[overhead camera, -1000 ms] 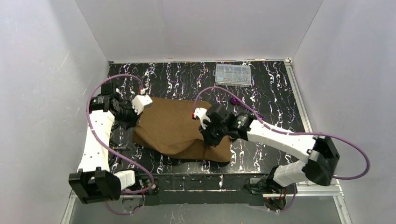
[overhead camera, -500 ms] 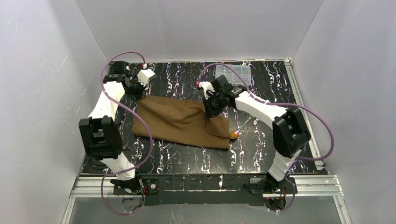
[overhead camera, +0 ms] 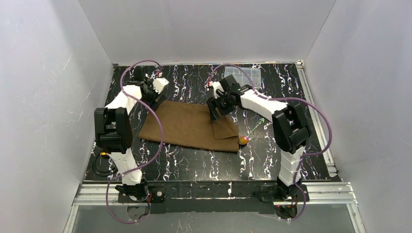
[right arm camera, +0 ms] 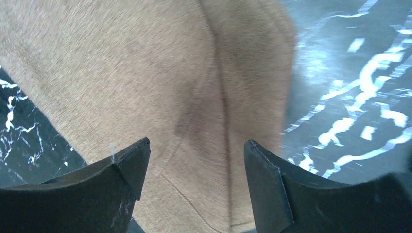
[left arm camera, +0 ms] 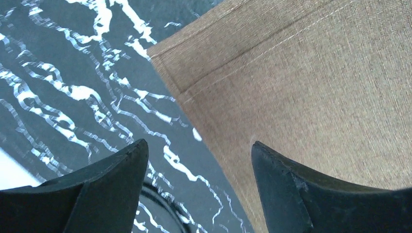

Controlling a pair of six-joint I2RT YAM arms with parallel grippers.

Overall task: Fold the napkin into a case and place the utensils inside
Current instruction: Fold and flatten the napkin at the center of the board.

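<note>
The folding step seems to be in hand: the napkin (overhead camera: 187, 127) lies flat on the table (overhead camera: 194, 165) as a wide brown strip with an extra layer doubled over its right end, and no utensil is inside it yet. The left claw (overhead camera: 155, 97) hovers over the napkin's far left corner with its fingers spread and empty; in its wrist view that hemmed corner sits just ahead of the fingertips, the cloth's edge running down between them. The right claw (overhead camera: 214, 111) is also spread and holds nothing, and it hangs over the far edge of the doubled right part, with a crease showing between its fingers in the blurred wrist view. The gold-orange-headed utensil (overhead camera: 243, 140) rests just beside the napkin's near right corner; the purple one cannot be found. The next move probably calls for closing the case or pinching that slim handle off the flat table.
</note>
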